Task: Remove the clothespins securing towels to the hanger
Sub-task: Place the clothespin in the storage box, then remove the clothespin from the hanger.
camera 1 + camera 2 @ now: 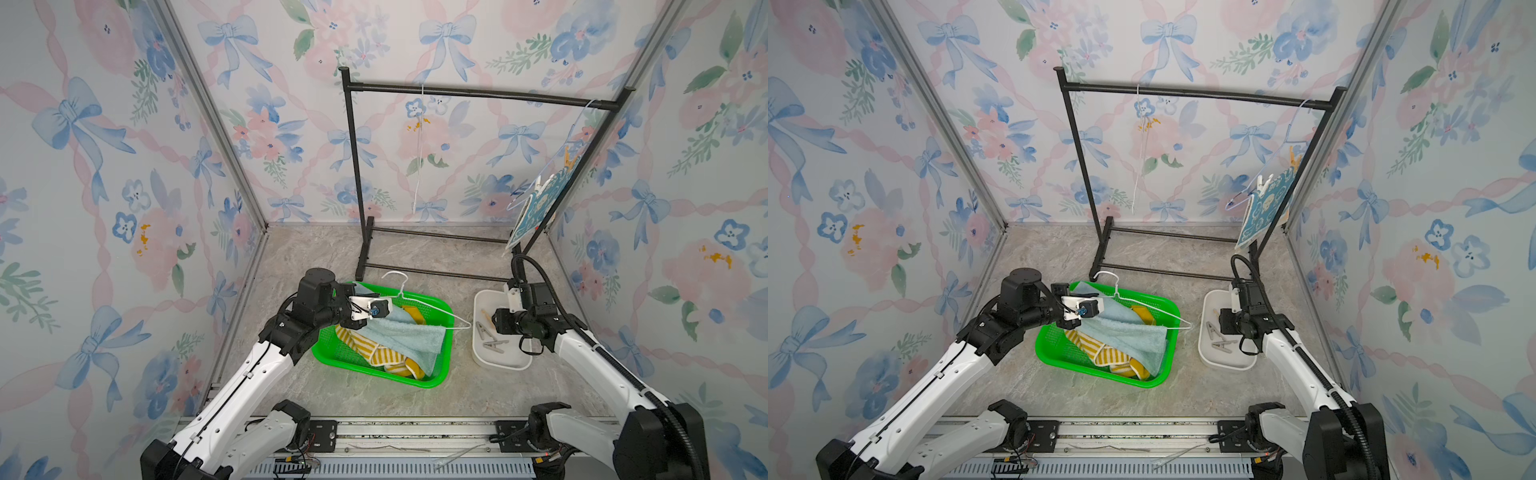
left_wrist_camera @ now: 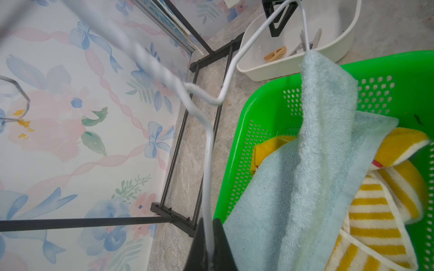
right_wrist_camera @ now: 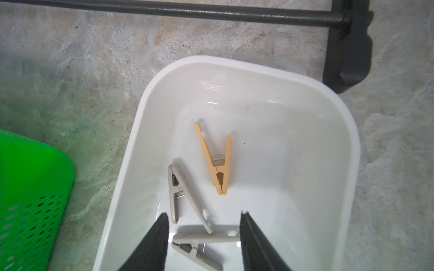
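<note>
Counter [image 1: 478,395]: three pins [image 3: 218,167] lie in the tray [image 3: 293,105], two more grip the bunny towel [image 1: 1266,212] (on the rack [image 1: 457,93]); left claw [image 2: 210,237] clamps a hanger [image 2: 208,164], right claw [image 3: 204,214] gapes empty.

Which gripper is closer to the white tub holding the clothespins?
Right. The right gripper hangs open directly above the white tub; the left gripper is apart from it, over the green basket, shut on the white hanger.

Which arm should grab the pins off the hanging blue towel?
Probably right. The right gripper is open and empty above the white tray, nearer the blue towel; the left gripper grips a white hanger.
</note>
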